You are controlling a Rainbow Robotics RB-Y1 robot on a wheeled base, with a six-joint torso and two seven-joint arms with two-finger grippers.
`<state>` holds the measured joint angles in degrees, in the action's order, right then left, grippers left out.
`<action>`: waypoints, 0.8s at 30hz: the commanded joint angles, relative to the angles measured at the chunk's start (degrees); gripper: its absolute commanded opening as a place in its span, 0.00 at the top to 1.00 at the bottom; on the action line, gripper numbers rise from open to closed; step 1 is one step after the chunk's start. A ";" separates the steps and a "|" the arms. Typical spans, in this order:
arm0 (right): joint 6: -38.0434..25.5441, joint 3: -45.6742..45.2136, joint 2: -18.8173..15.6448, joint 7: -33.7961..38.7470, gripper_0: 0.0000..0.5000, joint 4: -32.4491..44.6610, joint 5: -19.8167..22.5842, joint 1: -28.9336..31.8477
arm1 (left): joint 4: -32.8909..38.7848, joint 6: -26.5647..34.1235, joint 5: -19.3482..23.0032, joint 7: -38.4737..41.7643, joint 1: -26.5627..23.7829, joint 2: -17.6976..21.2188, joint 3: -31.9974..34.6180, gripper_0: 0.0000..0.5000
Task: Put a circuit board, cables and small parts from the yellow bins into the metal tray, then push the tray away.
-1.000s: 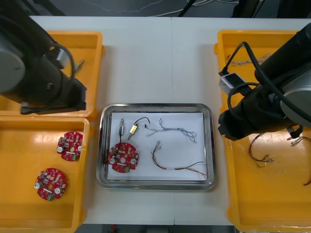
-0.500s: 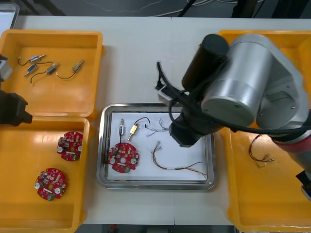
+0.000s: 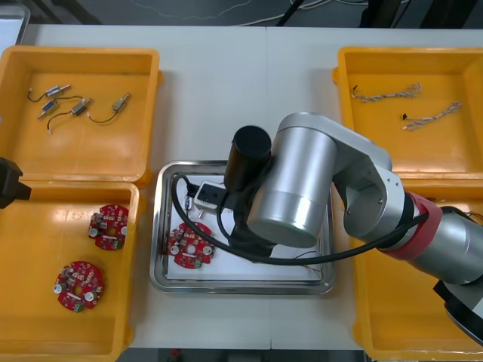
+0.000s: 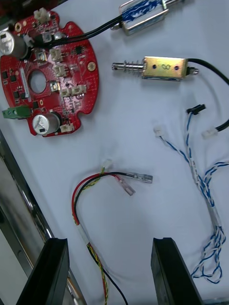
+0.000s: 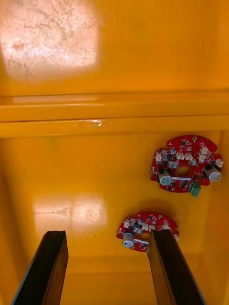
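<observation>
My right gripper (image 4: 109, 272) is open, low over the white inside of the metal tray (image 3: 161, 226). Ahead of its fingers lie a red and yellow cable (image 4: 95, 190), a twisted blue and white cable (image 4: 200, 176), two small metal parts (image 4: 164, 67) with black leads, and a round red circuit board (image 4: 47, 81). From the front, the right arm (image 3: 302, 188) covers most of the tray, and the board (image 3: 191, 245) shows at its left. My left gripper (image 5: 107, 272) is open over the near left yellow bin (image 5: 71, 157), nothing between its fingers, with two boards (image 5: 186, 164) beyond them.
The far left bin (image 3: 143, 68) holds several small metal parts (image 3: 75, 107). Two boards (image 3: 108, 226) lie in the near left bin. Two cables (image 3: 385, 93) lie in the far right bin. The left arm (image 3: 7, 185) sits at the table's left edge.
The right arm swung from the right bins to above the tray and lowered over it. The left arm drew back to the left edge, uncovering the far left bin.
</observation>
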<state>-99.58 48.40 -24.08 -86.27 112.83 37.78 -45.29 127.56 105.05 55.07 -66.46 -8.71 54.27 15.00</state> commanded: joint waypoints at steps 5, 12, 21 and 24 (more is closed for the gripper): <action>0.53 9.61 2.98 -1.27 0.00 -0.59 -3.86 -2.44 | 1.72 -3.01 -0.14 -1.48 1.85 2.07 1.61 0.00; 0.44 12.86 6.24 -2.06 0.00 -3.84 -4.03 -3.49 | 1.72 -3.89 0.48 -1.48 1.85 2.07 1.52 0.00; 0.35 14.97 6.76 -4.17 0.00 -3.67 -4.21 -3.58 | 1.72 -1.69 0.83 -1.57 1.85 2.07 1.52 0.00; 0.09 15.67 6.76 -4.61 0.00 -3.40 -4.47 -3.58 | 1.72 -0.90 0.74 -1.57 1.85 2.07 1.52 0.00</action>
<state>-99.53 62.33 -18.88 -89.50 108.27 33.90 -46.92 127.61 103.11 55.46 -66.46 -7.97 54.27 15.00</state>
